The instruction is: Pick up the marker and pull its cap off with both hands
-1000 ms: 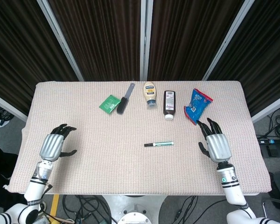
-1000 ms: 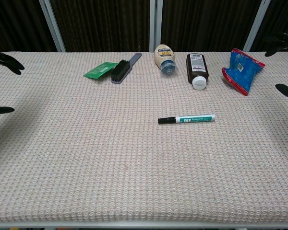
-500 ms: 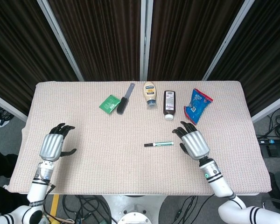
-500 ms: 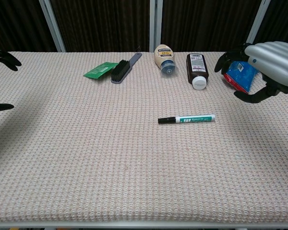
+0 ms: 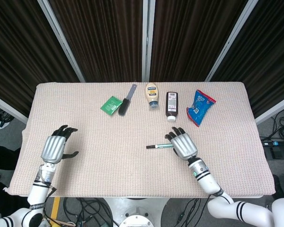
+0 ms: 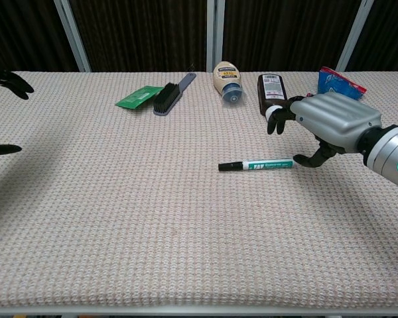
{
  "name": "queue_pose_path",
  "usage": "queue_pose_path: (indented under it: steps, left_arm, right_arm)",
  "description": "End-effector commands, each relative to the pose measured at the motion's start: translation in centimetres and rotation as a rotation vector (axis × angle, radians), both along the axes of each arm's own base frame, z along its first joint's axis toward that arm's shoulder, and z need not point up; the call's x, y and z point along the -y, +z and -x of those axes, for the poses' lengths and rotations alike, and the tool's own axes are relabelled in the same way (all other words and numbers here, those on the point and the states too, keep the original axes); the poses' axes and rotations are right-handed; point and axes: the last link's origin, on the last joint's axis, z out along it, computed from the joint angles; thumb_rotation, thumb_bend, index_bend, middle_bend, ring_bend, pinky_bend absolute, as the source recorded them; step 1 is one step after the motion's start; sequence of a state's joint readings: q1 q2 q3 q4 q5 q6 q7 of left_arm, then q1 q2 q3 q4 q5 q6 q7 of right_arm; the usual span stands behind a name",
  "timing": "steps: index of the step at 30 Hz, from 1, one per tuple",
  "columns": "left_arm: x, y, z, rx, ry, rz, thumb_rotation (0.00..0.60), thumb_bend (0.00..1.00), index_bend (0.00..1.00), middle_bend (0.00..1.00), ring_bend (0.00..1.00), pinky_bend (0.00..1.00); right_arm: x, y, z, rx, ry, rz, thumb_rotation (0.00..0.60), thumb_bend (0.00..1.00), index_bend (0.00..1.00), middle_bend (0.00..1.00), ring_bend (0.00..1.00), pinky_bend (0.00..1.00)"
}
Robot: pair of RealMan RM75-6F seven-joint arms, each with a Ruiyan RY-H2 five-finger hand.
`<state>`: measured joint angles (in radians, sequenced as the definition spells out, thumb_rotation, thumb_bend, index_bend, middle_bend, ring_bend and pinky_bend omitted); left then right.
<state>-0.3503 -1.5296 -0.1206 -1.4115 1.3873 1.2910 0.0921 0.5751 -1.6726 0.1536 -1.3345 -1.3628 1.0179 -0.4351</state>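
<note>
**Right hand poised over the marker, nothing picked up yet**

The robot's right hand [image 6: 328,122], silver-backed with black fingers, hovers just above the white end of the marker, palm down, fingers spread apart and holding nothing. In the chest view its thumb reaches down close beside the marker's tail, but no grip is formed. The left hand [image 5: 54,147] sits far off near the left edge of the worktop, also spread and empty.

The slim white marker with green print and a black cap [image 6: 257,164] lies flat near the middle of the beige woven-cloth worktop [image 5: 109,161], cap pointing to the robot's left, cap on.

Along the far side, well apart from the marker, lie a green card [image 5: 111,104], a dark grey brush [image 5: 127,100], a cream squeeze bottle [image 5: 152,95], a dark brown bottle with a white cap [image 5: 171,106] and a blue and red snack packet [image 5: 200,107].

By my reading, the task is at its very start: the reach is nearly complete, while the grasp, the lift, bringing in the left hand and pulling off the cap all remain.
</note>
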Motion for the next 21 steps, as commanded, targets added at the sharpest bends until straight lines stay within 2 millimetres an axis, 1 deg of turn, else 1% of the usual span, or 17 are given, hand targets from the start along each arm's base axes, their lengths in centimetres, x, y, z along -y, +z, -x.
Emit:
queue_pose_path:
  steps: [1, 10, 14, 17, 21]
  left_arm:
    - [0.1, -0.1, -0.2, 0.002, -0.026, 0.006, 0.6, 0.02, 0.25, 0.26, 0.13, 0.28]
    - [-0.1, 0.0, -0.2, 0.006, -0.036, 0.008, 0.6, 0.02, 0.25, 0.26, 0.13, 0.29]
    - [0.0, 0.0, 0.0, 0.007, -0.034, 0.011, 0.6, 0.02, 0.25, 0.26, 0.13, 0.29]
    - [0.1, -0.1, 0.0, 0.008, -0.034, 0.014, 0.6, 0.02, 0.25, 0.26, 0.13, 0.29]
    - [0.1, -0.2, 0.0, 0.008, -0.036, 0.017, 0.6, 0.02, 0.25, 0.26, 0.13, 0.29]
  right_arm:
    - [0.2, -0.3, -0.1, -0.003, -0.005, 0.003, 0.6, 0.16, 0.33, 0.34, 0.14, 0.21]
    - [0.6, -2.3, 0.0, -0.026, -0.029, -0.017, 0.6, 0.17, 0.39, 0.4, 0.17, 0.21]
    - [0.8, -2.7, 0.0, -0.034, -0.032, -0.022, 0.6, 0.17, 0.4, 0.41, 0.17, 0.21]
    - [0.9, -2.9, 0.0, -0.035, -0.035, -0.022, 0.6, 0.2, 0.42, 0.42, 0.17, 0.21]
    - [0.9, -3.1, 0.0, -0.035, -0.034, -0.021, 0.6, 0.21, 0.43, 0.43, 0.18, 0.21]
